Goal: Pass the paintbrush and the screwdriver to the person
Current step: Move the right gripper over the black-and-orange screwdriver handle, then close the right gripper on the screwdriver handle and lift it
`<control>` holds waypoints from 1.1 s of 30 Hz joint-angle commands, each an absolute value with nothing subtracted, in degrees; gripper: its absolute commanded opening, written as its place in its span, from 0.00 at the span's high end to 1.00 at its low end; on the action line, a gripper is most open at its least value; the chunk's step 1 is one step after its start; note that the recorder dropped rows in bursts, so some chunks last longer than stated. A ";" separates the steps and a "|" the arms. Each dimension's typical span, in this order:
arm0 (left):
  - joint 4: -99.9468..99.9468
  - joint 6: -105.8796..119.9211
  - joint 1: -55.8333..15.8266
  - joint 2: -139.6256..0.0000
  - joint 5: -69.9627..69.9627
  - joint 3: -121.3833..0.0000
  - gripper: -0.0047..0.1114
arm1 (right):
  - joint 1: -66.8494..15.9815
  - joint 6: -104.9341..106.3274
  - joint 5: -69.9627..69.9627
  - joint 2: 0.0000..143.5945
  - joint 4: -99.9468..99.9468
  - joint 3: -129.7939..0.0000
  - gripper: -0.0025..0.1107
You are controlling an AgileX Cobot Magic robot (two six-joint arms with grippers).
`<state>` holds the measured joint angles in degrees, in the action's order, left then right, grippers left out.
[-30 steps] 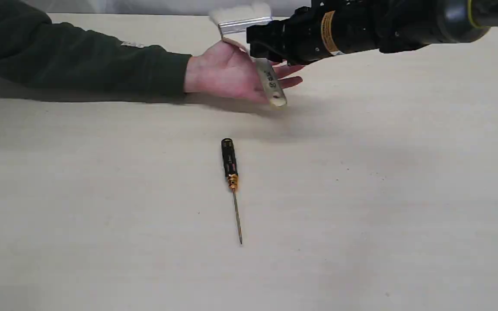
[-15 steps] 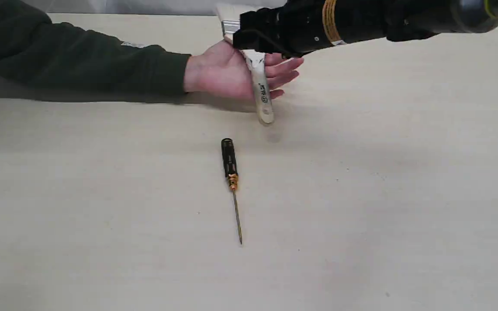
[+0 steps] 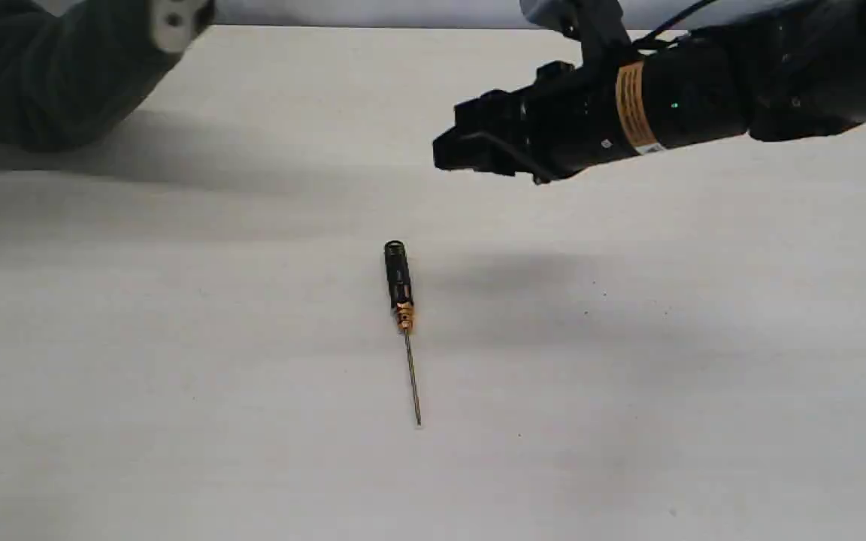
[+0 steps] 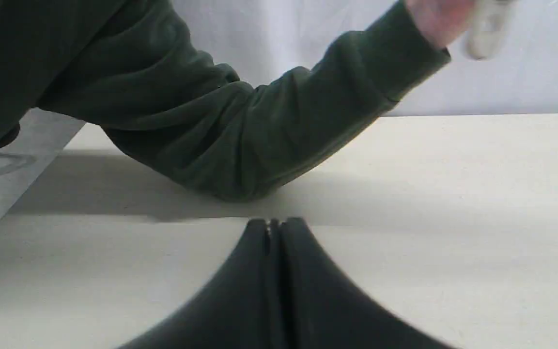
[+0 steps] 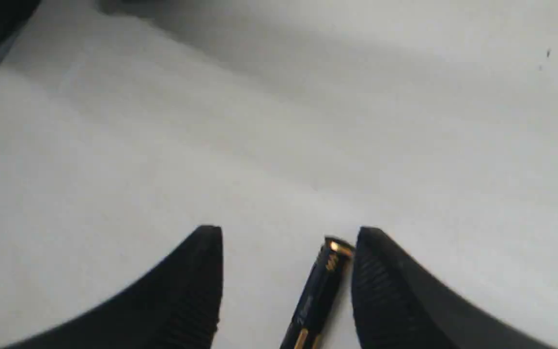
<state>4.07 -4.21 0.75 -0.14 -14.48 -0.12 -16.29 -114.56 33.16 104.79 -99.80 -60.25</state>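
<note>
Below the right pincer (image 3: pixel 449 154) and a little aside, one screwdriver (image 3: pixel 401 297) is laid flat on the worktop (image 3: pixel 666 361), untouched. That pincer is held partly open and empty. In its wrist view the screwdriver's handle end is seen between the fingers (image 5: pixel 206 271), nearer one of them. The left pincer (image 4: pixel 273 224) (shown only by its own wrist camera) is pressed shut on nothing. Beyond it, the one paintbrush (image 4: pixel 486 30), blurred, is gripped in the person's hand (image 4: pixel 429 17), raised off the worktop. Two pincers are counted.
</note>
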 commanded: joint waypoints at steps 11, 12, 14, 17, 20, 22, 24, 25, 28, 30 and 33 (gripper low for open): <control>3.95 -4.32 0.64 0.00 -14.34 0.00 0.96 | -25.10 -112.13 24.03 104.24 -99.95 -55.08 0.58; 3.95 -4.32 0.64 0.00 -14.34 0.00 0.96 | -26.28 -112.25 22.45 104.36 -99.95 -55.08 0.58; 3.95 -4.32 0.64 0.00 -14.34 0.00 0.96 | -28.20 -112.54 20.29 104.60 -99.95 -55.08 0.58; 3.95 -4.32 0.64 0.00 -14.34 0.00 0.96 | -29.63 -112.68 18.49 105.29 -99.95 -55.08 0.58; 3.95 -4.32 0.64 0.00 -14.17 0.00 0.96 | -30.15 -113.27 18.31 106.36 -99.95 -55.08 0.58; 4.03 -4.32 0.64 0.00 -14.20 0.00 0.96 | -30.15 -113.96 18.31 107.21 -99.95 -55.08 0.58; 3.96 -4.32 0.64 0.00 -14.20 0.00 0.96 | -30.15 -114.10 18.17 108.02 -99.95 -55.08 0.58; 3.96 -4.32 0.64 0.00 -14.20 0.00 0.96 | -30.15 -114.20 18.17 108.51 -99.95 -55.08 0.58; 3.96 -4.32 0.64 0.00 -14.20 0.00 0.96 | -30.15 -114.20 17.70 109.29 -99.95 -55.08 0.58; 3.96 -4.32 0.64 0.00 -14.20 0.00 0.96 | -30.15 -114.20 17.44 109.87 -99.95 -55.08 0.58; 3.96 -4.32 0.64 0.00 -14.20 0.00 0.96 | -30.15 -114.20 16.80 110.37 -99.95 -55.21 0.58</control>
